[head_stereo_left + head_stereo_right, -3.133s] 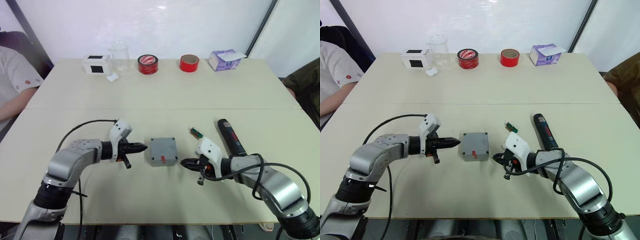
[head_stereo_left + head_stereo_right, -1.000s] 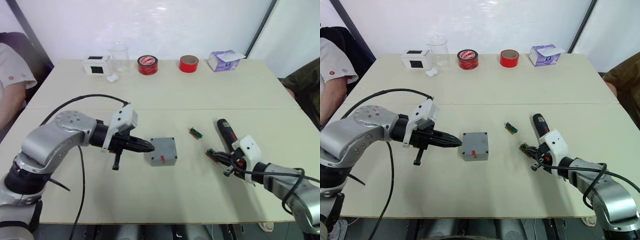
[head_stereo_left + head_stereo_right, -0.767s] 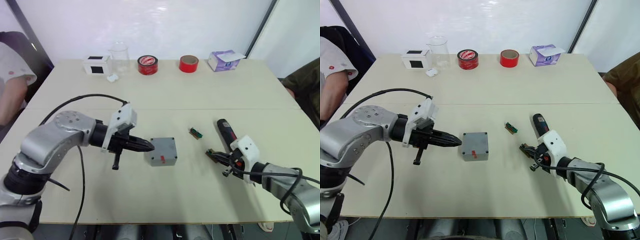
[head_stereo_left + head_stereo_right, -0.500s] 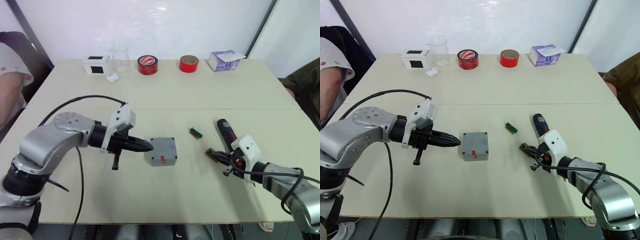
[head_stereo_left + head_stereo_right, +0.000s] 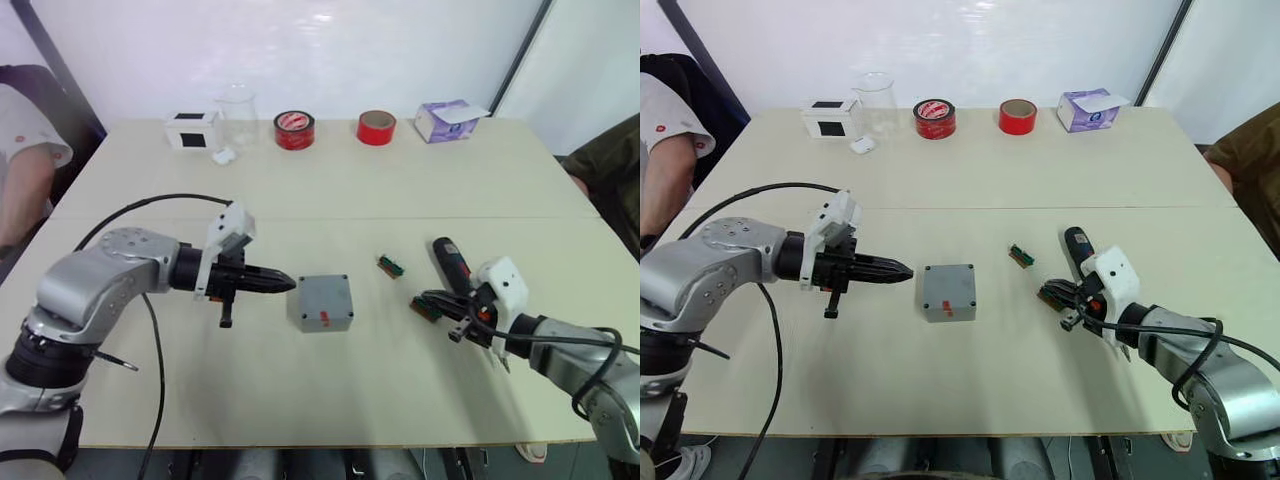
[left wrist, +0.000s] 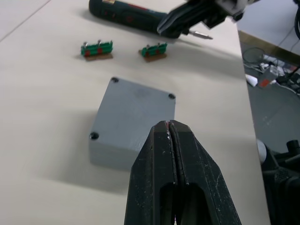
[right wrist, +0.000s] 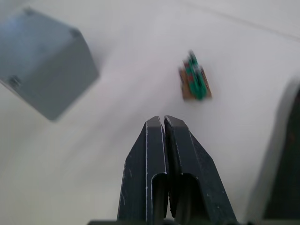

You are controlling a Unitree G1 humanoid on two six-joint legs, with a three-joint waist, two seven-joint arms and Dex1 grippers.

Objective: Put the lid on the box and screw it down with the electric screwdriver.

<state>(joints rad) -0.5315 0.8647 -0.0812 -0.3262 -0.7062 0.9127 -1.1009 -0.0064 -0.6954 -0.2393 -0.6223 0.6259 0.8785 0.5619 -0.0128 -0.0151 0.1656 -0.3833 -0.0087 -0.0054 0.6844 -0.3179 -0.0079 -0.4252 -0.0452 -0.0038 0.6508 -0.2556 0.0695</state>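
- Lid already sits on the box (image 5: 323, 302).
- Right end effector (image 5: 432, 300), clenched and empty, should open, then straddle the electric screwdriver (image 5: 450, 264) mid-body.
- Left end effector (image 5: 284, 284), clenched and empty, can brace the box.

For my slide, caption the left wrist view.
Shut left gripper points at the grey box, two green pieces and the screwdriver lying beyond it.

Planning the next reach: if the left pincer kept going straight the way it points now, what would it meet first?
Most likely the box: the shut left pincer points at its near side, with bare table between them. Its height against the box top is unclear.
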